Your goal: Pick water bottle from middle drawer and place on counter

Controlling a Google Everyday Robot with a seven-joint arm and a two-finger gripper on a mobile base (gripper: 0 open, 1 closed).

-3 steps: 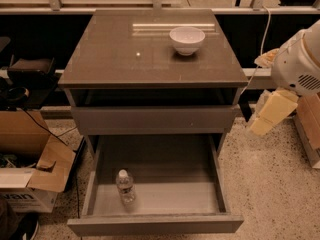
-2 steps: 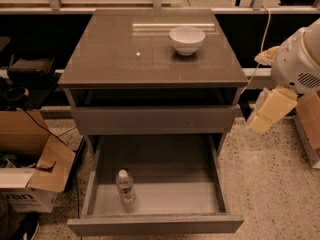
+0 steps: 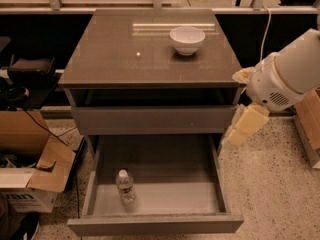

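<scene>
Camera view: the claw (image 3: 244,126), grip state impossible to tell, hangs right of the open middle drawer (image 3: 155,224), where the seemingly upright water bottle (image 3: 125,186) stands well away, front-left.

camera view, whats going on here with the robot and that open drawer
The robot's beige two-finger gripper hangs just right of the pulled-out grey-brown middle drawer, above its right wall, touching nothing. The small clear plastic water bottle with a white cap appears to stand at the drawer's left, not yet picked. A round white bowl sits on the glossy grey-brown counter.
</scene>
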